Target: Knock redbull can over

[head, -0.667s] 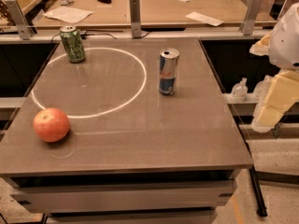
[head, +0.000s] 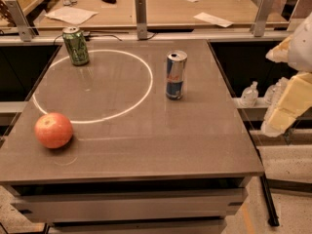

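Note:
The redbull can (head: pixel 175 75) stands upright on the grey table (head: pixel 146 145), right of centre toward the back. It is slim, blue and silver with a red mark and a shiny top. My gripper (head: pixel 288 108) is at the right edge of the view, off the table's right side, a cream-coloured part pointing down and left. It is well to the right of the can and apart from it.
A wider green can (head: pixel 75 45) stands at the back left. A red apple (head: pixel 53 130) lies at the front left. A bright ring of light (head: pixel 92 86) marks the tabletop. A wooden counter (head: pixel 161 9) with papers runs behind. A plastic bottle (head: pixel 250 93) sits lower right of the table.
The view has not moved, so the table and its objects sit in the same place in it. The gripper has moved a little to the right, further from the cans.

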Controlling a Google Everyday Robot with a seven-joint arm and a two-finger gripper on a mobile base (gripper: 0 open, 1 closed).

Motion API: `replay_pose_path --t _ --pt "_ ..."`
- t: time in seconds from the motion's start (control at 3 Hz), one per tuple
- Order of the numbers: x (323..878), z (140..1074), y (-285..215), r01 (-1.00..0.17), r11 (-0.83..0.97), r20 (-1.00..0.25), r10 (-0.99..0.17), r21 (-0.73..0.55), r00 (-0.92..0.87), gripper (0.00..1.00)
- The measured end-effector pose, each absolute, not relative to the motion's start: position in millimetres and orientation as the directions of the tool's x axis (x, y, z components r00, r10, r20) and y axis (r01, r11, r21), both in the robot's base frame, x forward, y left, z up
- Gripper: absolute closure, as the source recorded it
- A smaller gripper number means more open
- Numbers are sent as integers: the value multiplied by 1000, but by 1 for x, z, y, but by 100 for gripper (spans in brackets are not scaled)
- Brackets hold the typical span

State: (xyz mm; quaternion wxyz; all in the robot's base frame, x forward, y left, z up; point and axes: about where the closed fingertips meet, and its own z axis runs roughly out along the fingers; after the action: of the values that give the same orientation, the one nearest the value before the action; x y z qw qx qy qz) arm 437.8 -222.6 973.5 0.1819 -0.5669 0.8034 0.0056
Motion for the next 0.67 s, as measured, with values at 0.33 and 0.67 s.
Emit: replay_pose_path --t 0.33,0.67 --pt "441 943 -250 -863 496 -474 -785 -94 -400 0" --pt "446 920 -274 -801 598 -656 -617 -34 -433 0"
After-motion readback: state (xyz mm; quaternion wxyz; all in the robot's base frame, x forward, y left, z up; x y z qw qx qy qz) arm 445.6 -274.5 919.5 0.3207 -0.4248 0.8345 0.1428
